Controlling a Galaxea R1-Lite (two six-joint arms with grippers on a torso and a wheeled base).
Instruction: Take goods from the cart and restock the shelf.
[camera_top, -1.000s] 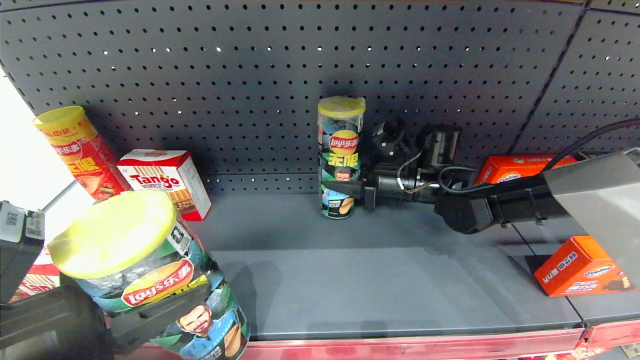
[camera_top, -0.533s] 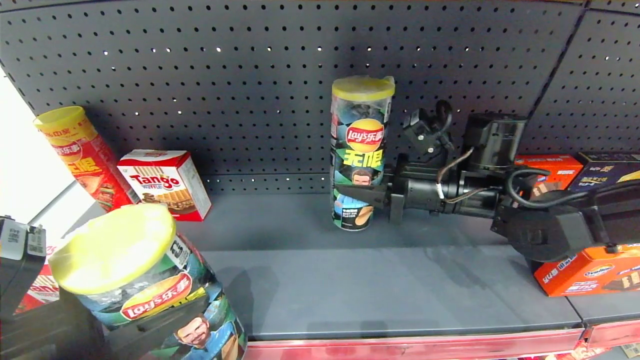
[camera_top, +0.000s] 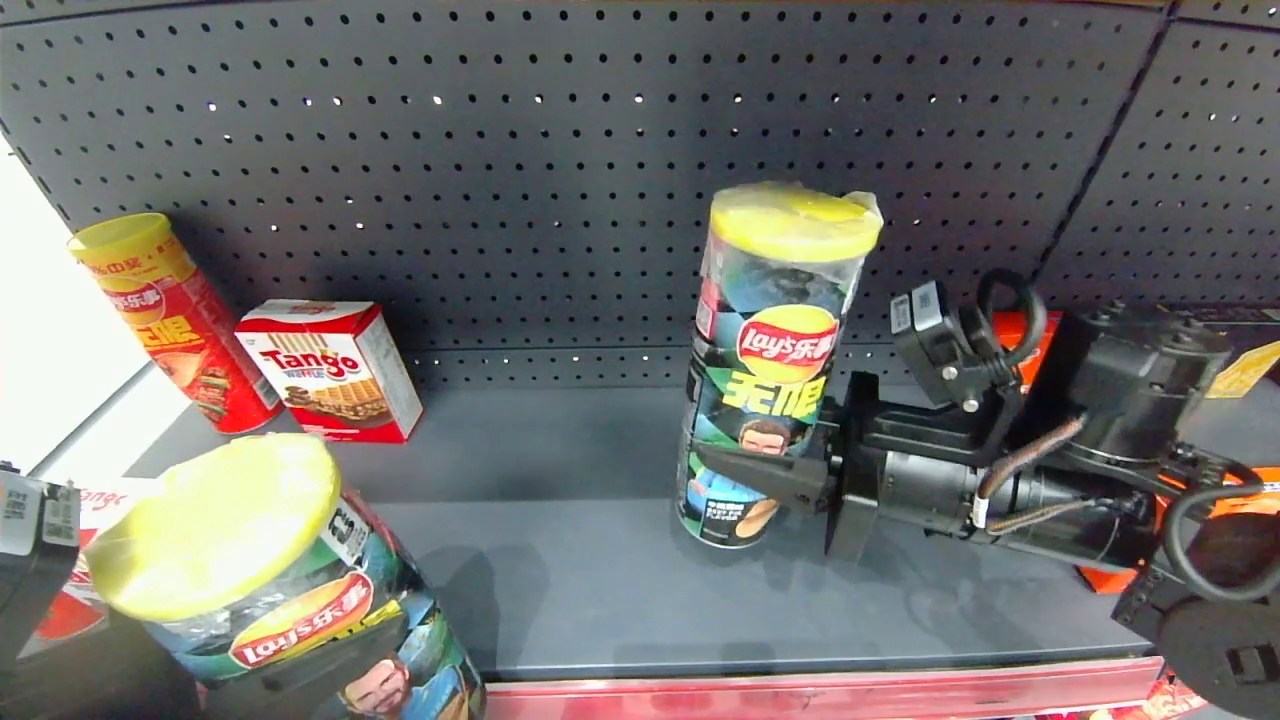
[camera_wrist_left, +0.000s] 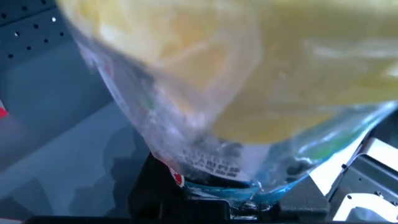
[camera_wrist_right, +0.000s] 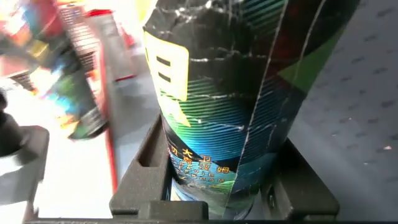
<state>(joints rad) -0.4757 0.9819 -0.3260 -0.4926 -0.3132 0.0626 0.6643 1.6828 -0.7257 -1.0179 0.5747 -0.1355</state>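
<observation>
My right gripper (camera_top: 752, 455) is shut on a green-and-blue chip can (camera_top: 775, 360) with a yellow lid, gripping it low on its body. The can stands almost upright over the middle of the dark shelf (camera_top: 600, 570); I cannot tell whether its base touches. In the right wrist view the same can (camera_wrist_right: 230, 106) sits between the gripper's (camera_wrist_right: 227, 190) black fingers (camera_wrist_right: 149, 162). At the lower left my left gripper (camera_top: 300, 655) is shut on a second, tilted chip can (camera_top: 270, 580), in front of the shelf's edge. Its lid and clear wrap (camera_wrist_left: 249, 81) loom close in the left wrist view.
A red chip can (camera_top: 170, 320) and a red-and-white wafer box (camera_top: 330, 365) stand at the shelf's back left. An orange box (camera_top: 1010, 330) peeks from behind my right arm. Pegboard (camera_top: 500, 150) backs the shelf; a red strip (camera_top: 820, 690) runs along its front edge.
My right gripper has carried its chip can from the back of the shelf forward and to the right, closer to the front edge. The left can has sunk slightly lower.
</observation>
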